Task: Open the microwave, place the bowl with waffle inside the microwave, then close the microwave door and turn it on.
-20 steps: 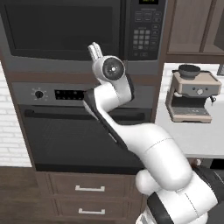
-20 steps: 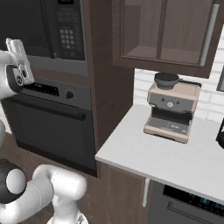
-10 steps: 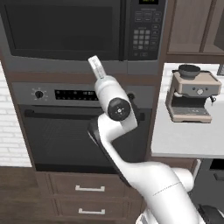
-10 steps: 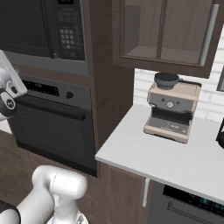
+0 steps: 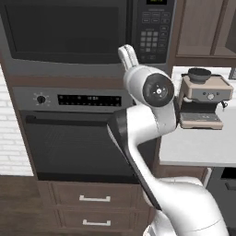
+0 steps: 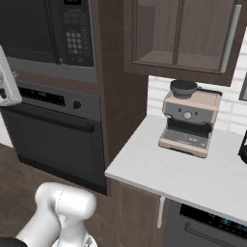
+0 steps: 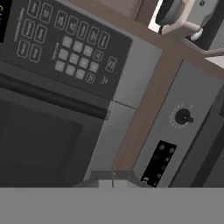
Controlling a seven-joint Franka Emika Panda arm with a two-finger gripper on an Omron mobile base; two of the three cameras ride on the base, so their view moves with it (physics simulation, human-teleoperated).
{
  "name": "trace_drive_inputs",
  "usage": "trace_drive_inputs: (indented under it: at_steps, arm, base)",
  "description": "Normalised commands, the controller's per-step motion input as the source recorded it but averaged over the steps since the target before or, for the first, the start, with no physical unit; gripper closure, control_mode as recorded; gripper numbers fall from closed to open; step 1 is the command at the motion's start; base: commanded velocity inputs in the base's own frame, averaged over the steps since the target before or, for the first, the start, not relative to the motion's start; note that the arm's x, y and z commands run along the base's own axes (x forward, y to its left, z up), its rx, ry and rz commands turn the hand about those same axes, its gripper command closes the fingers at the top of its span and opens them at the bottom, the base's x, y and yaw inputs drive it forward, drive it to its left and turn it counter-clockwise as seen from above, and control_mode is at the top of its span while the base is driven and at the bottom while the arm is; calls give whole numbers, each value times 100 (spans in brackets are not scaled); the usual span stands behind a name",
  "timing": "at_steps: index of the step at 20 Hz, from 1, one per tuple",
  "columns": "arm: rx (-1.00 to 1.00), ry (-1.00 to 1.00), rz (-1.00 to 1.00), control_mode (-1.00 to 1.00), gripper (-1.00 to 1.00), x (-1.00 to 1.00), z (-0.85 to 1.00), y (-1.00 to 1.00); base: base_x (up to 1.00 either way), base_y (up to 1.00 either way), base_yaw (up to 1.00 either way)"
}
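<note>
The microwave (image 5: 87,34) sits built into the dark wood column above the wall oven (image 5: 78,133), and its door (image 5: 64,30) is shut, the dark window flush with the grey frame. Whether the bowl with the waffle is already inside cannot be told: the glass is too dark to see through, and no bowl stands on the desk (image 6: 193,169) beside the coffee machine (image 6: 188,118). If the bowl is in and the door has been closed on it, only the start press on the keypad (image 5: 154,32) would be left; if not, the whole task is still ahead. The pictures do not settle which.

The arm rises from the base in a steep bend, its elbow in front of the oven and its wrist lifted to the microwave's lower right corner. The hand (image 5: 128,55) points up and forward, just under the keypad, near the panel but with no contact visible. Its fingers are pressed together and hold nothing. In the hand view, rolled to one side, the keypad (image 7: 65,48) lies ahead, with the oven's knob (image 7: 183,117) off to one side.
</note>
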Motion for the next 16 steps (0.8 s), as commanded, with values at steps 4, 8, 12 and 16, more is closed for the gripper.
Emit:
trace_drive_inputs:
  at_steps: [4, 8, 12, 16]
  arm:
    - [11, -21, -7, -100, 100, -100, 0, -52]
    - [11, -17, -5, -100, 100, -71, 0, -67]
    - [14, -4, -8, -100, 100, -18, 0, -79]
    - [11, 1, -18, -100, 100, 1, 0, -62]
  base:
    - [0, 0, 0]
    - [0, 0, 0]
    - [0, 0, 0]
    - [0, 0, 0]
